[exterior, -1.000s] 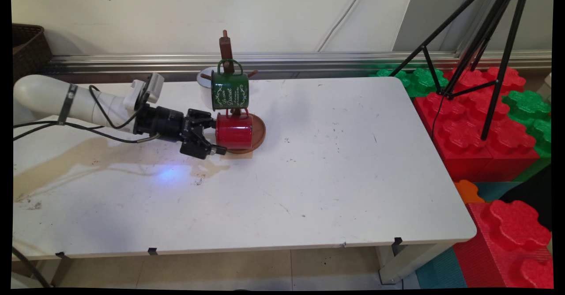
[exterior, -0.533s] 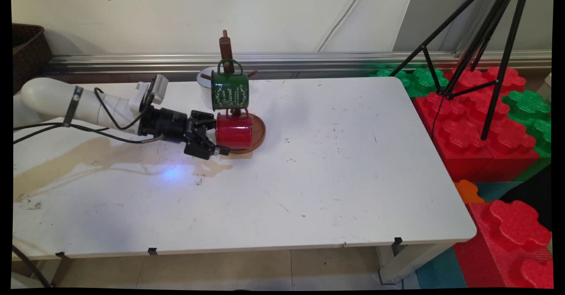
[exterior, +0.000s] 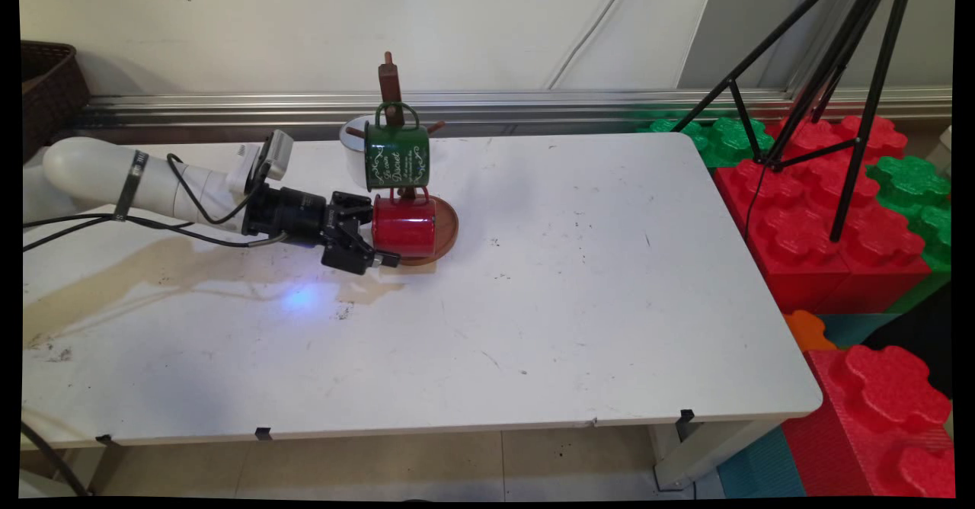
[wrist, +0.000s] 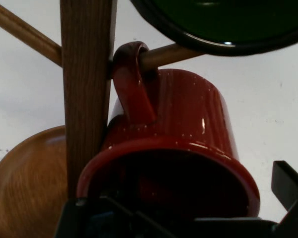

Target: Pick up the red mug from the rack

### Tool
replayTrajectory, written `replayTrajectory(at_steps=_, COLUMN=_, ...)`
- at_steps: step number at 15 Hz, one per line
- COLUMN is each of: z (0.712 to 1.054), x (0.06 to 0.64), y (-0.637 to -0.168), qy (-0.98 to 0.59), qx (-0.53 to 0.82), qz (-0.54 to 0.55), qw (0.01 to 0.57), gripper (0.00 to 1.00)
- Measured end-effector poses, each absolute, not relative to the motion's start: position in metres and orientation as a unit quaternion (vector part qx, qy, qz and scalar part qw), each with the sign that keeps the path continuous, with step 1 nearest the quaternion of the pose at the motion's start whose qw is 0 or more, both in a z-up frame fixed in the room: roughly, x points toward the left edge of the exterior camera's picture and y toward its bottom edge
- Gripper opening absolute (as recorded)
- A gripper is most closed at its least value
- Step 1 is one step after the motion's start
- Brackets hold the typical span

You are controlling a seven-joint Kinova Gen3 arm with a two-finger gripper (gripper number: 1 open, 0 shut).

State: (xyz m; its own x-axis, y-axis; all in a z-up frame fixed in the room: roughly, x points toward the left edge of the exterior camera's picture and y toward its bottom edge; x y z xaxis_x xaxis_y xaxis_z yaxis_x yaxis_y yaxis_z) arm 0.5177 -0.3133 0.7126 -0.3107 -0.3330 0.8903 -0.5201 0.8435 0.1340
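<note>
1. Black two-finger gripper (exterior: 371,244), on white arm reaching in horiz. from the worktop's left edge. Fingers spread wide, one either side of item 2's open mouth; contact can't be told. One finger (wrist: 288,191) shows at lower right in hand view.
2. Red speckled enamel mug (exterior: 404,226), hung by its handle (wrist: 134,84) on a low peg, mouth facing gripper. Loc.: far-left part of white worktop (exterior: 579,280), over item 4's base.
3. Dark green enamel mug w/ white lettering (exterior: 396,156), hung on an upper peg directly above item 2; its rim (wrist: 218,34) is close over the red one.
4. Brown wooden mug tree: upright post (wrist: 87,89), round base dish (exterior: 448,227), pegs.
5. White pot or bowl (exterior: 352,143), behind item 4, towards the worktop's far edge, mostly hidden.
6. Brownish shadow on worktop under the arm, nr left edge.
</note>
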Motion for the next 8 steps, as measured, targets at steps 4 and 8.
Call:
replayTrajectory(at_steps=4, z=0.7115, x=0.5174, y=-0.3140, qy=-0.802, qx=0.267, qz=0.089, qw=0.526, gripper=0.00)
replayTrajectory(at_steps=8, z=0.7110, x=0.5170, y=-0.3139, qy=-0.800, qx=0.269, qz=0.087, qw=0.529, gripper=0.00)
